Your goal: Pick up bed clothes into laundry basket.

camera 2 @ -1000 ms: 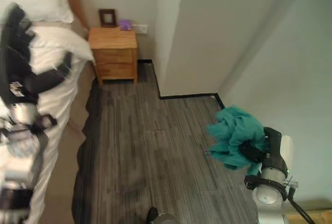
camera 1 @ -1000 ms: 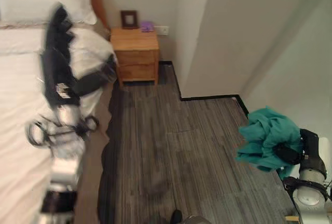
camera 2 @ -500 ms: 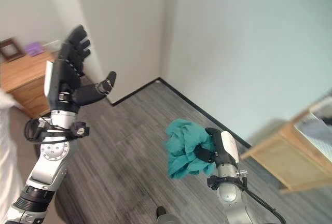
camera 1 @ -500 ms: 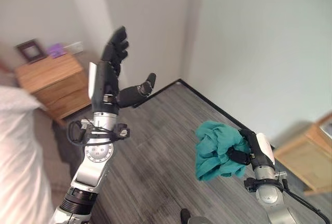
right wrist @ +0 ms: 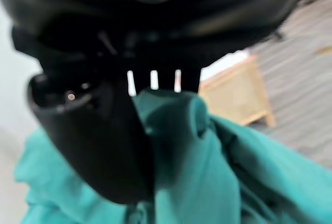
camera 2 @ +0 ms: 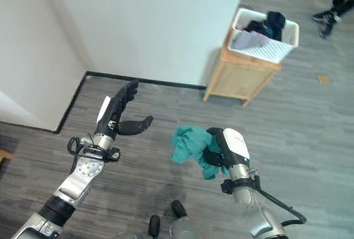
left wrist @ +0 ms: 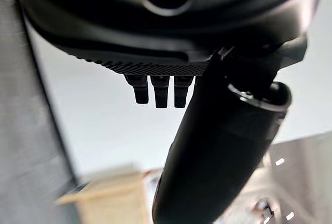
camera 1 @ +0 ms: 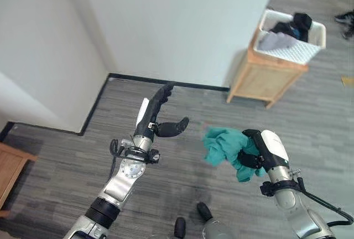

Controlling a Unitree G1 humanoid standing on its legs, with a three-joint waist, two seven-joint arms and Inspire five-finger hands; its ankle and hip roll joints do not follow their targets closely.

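A bunched teal garment (camera 1: 224,146) hangs in the air over the grey floor, and my right hand (camera 1: 255,151) is shut on it, fingers and thumb curled into the cloth (right wrist: 207,162). My left hand (camera 1: 157,113) is raised at mid-height to the left of it, open, fingers straight and thumb out, holding nothing. The white laundry basket (camera 1: 291,47) stands on a low wooden stand (camera 1: 265,78) at the far right by the wall. It holds dark and grey clothes (camera 2: 261,30).
A white wall with a black skirting (camera 1: 166,82) runs along the back and steps out at a corner on the left. A wooden bedside table's corner (camera 1: 8,172) shows at the left edge. A person's dark shoes and legs (camera 2: 334,1) stand beyond the basket.
The whole picture has swung right: the bed left the view, the bedside table all but a corner, the basket on its stand came in. My right hand still holds the teal garment; the left hand has lowered.
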